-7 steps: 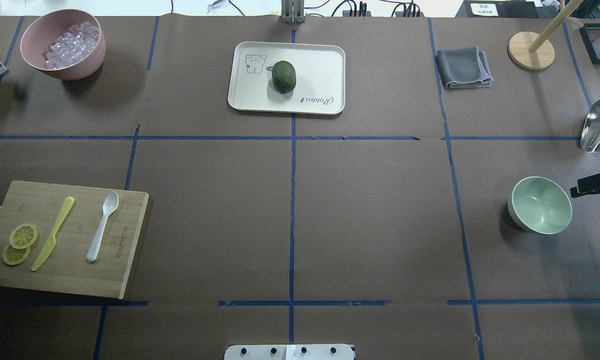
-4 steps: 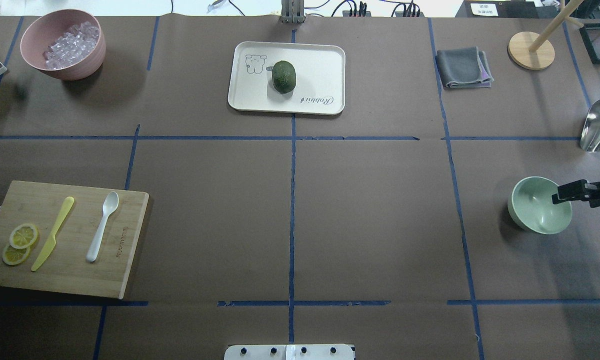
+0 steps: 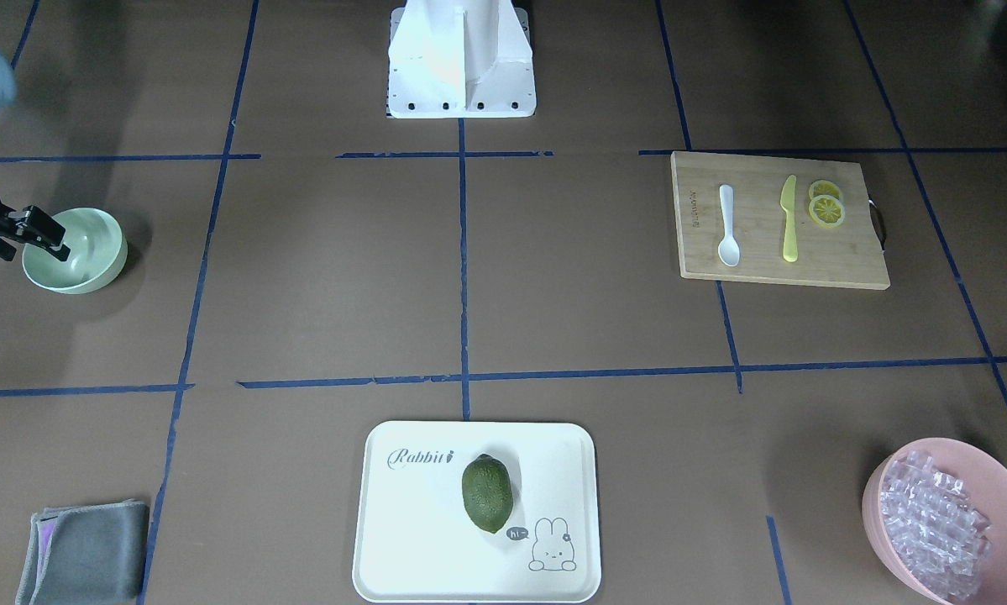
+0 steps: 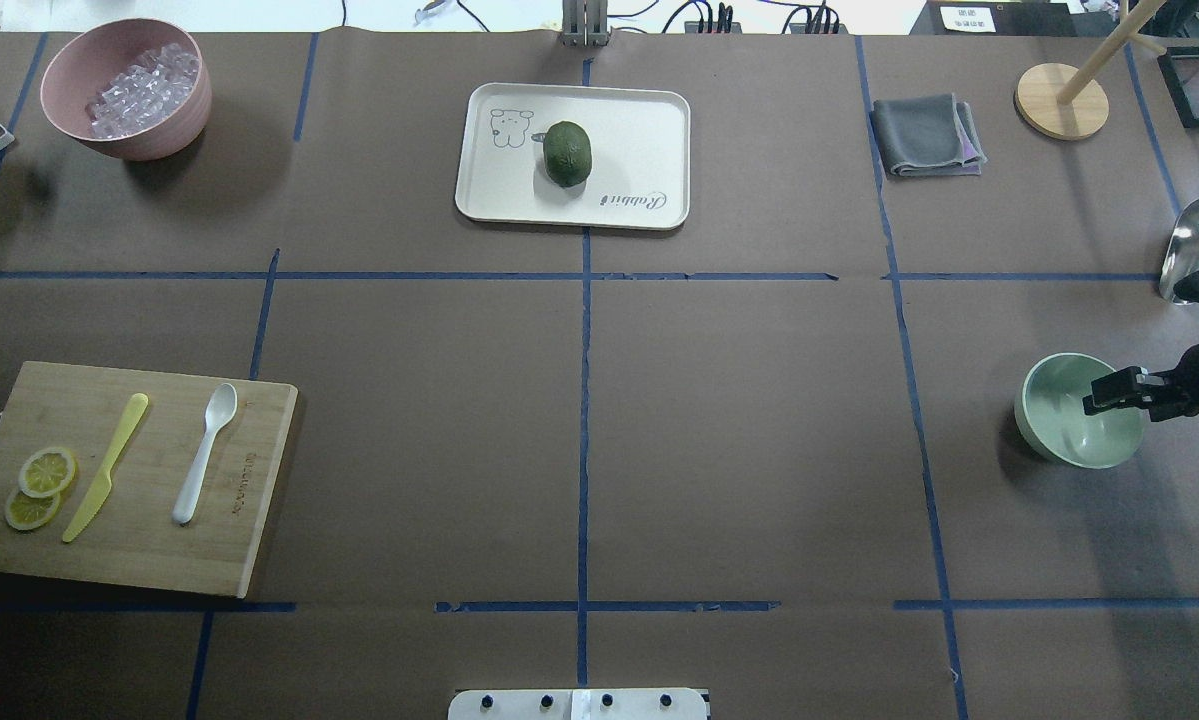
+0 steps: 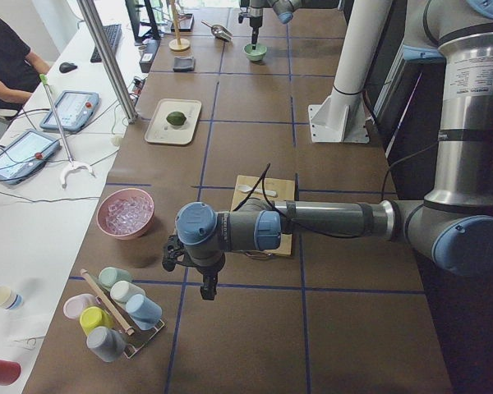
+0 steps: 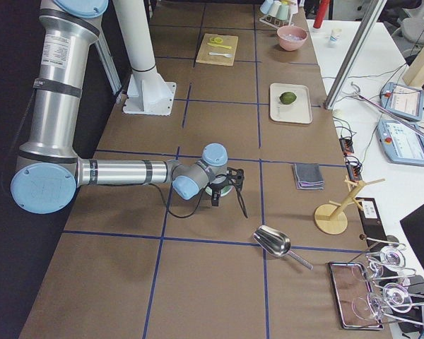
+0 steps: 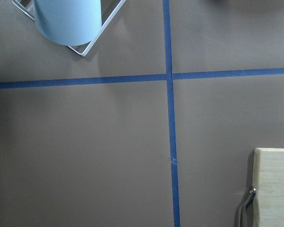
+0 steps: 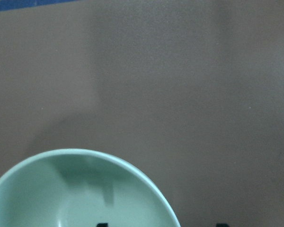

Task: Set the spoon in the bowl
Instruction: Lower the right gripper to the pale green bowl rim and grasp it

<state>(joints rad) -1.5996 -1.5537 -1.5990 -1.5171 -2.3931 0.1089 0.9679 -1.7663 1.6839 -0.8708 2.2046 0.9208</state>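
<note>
Right claw [image 4: 1099, 393]: released, with its fingers spread across the rim of the bowl [image 4: 1049, 420] on the side toward the right edge of the tabletop [image 4: 739, 420]. The spoon [image 4: 204, 455] lies flat on a wooden board [image 4: 159, 560] near the left edge, beside a yellow knife [image 4: 107, 465] and not touching it. Left claw [image 5: 205, 287]: hangs beyond the board toward the left edge; it is open and empty.

Cream tray [image 3: 411, 538], centre of the table on the side far from the robot: script word "Rabbit" in one corner; dark speech bubble [image 3: 516, 533] reading "hi~" beside a line-drawn rabbit [image 3: 552, 546] in the opposite corner; bamboo cutting board [image 3: 772, 269]: brand mark along one short edge, too small to read.
</note>
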